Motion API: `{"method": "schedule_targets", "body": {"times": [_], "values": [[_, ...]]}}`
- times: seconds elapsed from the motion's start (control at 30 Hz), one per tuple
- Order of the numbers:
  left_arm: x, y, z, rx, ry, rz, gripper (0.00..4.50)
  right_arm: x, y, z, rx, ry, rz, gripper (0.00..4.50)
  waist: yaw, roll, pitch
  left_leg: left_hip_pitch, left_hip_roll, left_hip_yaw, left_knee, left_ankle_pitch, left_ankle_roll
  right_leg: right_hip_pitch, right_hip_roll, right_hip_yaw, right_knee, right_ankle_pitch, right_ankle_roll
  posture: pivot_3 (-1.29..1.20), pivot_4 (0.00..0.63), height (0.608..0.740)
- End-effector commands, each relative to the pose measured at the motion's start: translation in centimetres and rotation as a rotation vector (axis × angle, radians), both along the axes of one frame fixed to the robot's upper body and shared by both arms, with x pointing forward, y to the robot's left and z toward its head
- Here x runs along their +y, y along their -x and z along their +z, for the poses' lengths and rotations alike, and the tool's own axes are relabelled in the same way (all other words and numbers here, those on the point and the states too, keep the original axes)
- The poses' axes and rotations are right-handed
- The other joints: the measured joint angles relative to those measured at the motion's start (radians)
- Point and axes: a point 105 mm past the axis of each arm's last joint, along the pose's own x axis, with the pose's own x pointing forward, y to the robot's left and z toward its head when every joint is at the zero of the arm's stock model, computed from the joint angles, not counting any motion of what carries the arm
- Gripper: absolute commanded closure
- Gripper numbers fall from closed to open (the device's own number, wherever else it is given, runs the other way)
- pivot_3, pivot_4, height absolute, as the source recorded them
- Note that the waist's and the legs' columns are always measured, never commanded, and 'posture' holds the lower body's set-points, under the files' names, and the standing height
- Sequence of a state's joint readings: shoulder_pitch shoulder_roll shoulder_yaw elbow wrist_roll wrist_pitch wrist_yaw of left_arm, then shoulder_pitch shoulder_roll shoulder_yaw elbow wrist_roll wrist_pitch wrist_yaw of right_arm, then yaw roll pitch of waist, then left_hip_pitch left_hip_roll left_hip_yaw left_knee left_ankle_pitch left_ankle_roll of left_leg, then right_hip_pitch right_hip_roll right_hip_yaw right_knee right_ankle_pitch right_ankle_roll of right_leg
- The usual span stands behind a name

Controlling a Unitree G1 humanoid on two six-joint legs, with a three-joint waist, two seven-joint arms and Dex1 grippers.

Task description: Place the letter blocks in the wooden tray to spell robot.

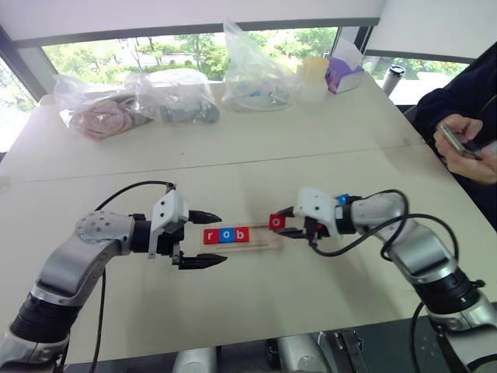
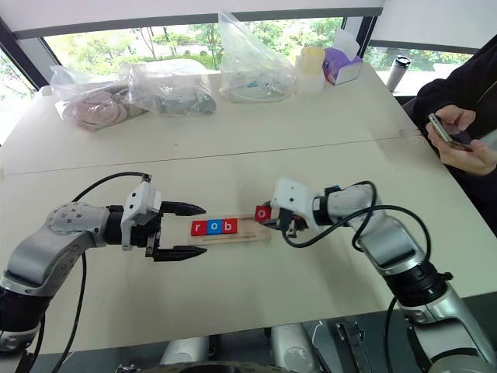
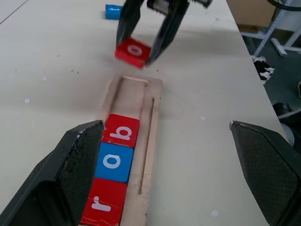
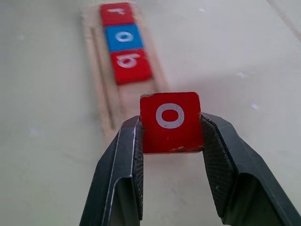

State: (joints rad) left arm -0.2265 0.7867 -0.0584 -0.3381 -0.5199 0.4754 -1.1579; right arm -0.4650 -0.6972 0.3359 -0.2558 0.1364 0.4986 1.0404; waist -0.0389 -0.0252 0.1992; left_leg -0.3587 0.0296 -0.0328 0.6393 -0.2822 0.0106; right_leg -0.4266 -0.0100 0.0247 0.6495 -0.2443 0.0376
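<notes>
The wooden tray (image 1: 266,240) lies across the table's middle. In its groove sit a red r (image 1: 210,235), a blue o (image 1: 225,235) and a red b (image 1: 241,234), side by side from the left end. My right gripper (image 1: 277,224) is shut on a red o block (image 4: 170,121), held tilted just above the table past the tray's bare right end. A blue block (image 3: 113,10) lies on the table behind that gripper. My left gripper (image 1: 223,238) stands open at the tray's left end, one finger on each side of it, holding nothing.
Several clear plastic bags (image 1: 175,95) line the table's far side, with a pale cup (image 1: 314,78) and a purple box (image 1: 345,75) beside them. A person's hands with a phone (image 1: 458,144) are at the right edge.
</notes>
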Motion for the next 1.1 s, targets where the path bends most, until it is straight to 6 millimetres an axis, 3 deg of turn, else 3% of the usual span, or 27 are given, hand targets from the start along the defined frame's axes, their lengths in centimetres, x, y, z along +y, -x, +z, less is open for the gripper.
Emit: {"method": "schedule_targets", "body": {"times": [0.03, 0.3, 1.1], "values": [[0.0, 0.4, 1.1, -0.042, 0.007, -0.012, 0.00, 1.1, -0.3, 0.3, -0.023, 0.008, 0.048, 3.35, 0.000, 0.000, 0.000, 0.000, 0.000, 0.000, 0.000, 0.000, 0.000, 0.000, 0.000, 0.000, 0.000, 0.000, 0.000, 0.00, 0.150, 0.740], [-0.1, 0.5, 1.0, -0.045, 0.011, 0.003, 0.00, 2.2, -0.4, -1.0, 0.014, 0.035, 0.123, 3.35, 0.001, 0.000, 0.000, -0.001, 0.000, 0.000, 0.002, 0.000, 0.000, 0.000, 0.000, 0.000, 0.000, 0.000, 0.000, 0.00, 0.150, 0.740], [-0.4, 0.6, 0.9, -0.044, 0.024, 0.018, 0.00, 3.4, -1.1, -1.2, 0.000, 0.039, 0.152, 3.35, -0.001, 0.000, 0.000, -0.001, 0.000, 0.000, 0.002, 0.000, 0.000, 0.000, 0.000, 0.000, 0.001, 0.000, 0.000, 0.00, 0.150, 0.740]]}}
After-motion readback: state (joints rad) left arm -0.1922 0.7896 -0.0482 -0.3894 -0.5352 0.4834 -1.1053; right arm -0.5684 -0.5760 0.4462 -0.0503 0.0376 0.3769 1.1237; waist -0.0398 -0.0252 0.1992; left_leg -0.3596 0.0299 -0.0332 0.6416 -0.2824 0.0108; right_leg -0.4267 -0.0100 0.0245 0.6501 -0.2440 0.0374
